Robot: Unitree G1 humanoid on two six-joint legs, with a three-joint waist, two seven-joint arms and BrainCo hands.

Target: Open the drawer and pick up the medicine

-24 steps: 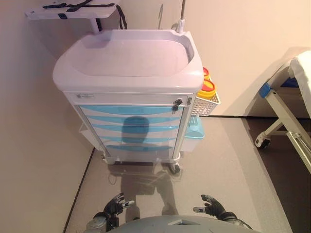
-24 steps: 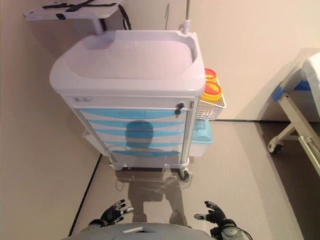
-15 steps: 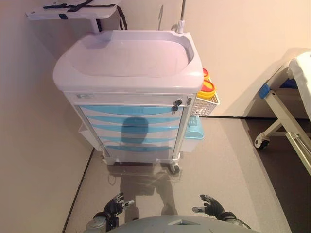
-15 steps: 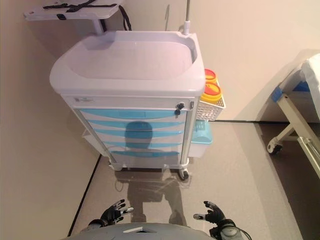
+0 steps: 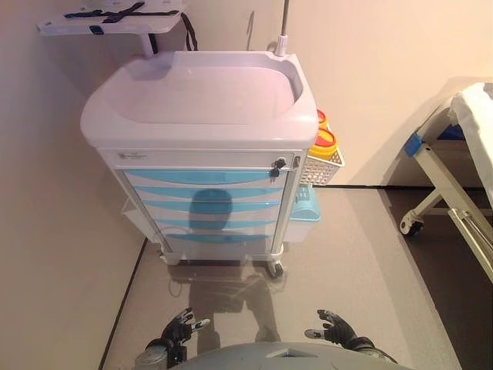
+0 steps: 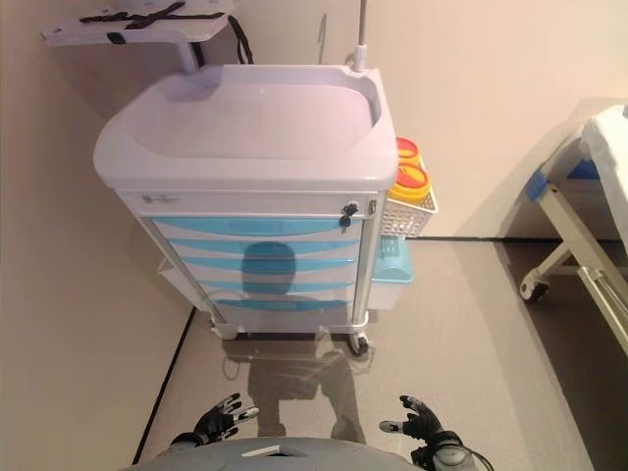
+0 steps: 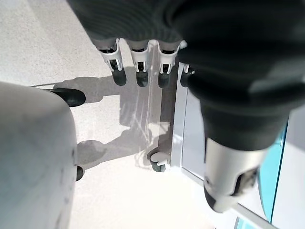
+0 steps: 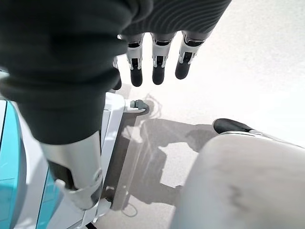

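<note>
A white medical cart stands against the wall ahead, with several shut blue drawers stacked on its front and a small lock at the upper right. No medicine shows. My left hand hangs low at the bottom left, open and empty, far below the cart. My right hand hangs low at the bottom right, also open and empty. In the left wrist view the fingers are straight over the floor, and in the right wrist view the fingers too.
A white basket with yellow-lidded containers hangs on the cart's right side, a light blue bin below it. A bed frame on wheels stands at the right. A shelf with black straps is on a post at the cart's back left.
The whole picture has shifted slightly, so the camera moved. Both hands stay low and open, and the drawers stay shut.
</note>
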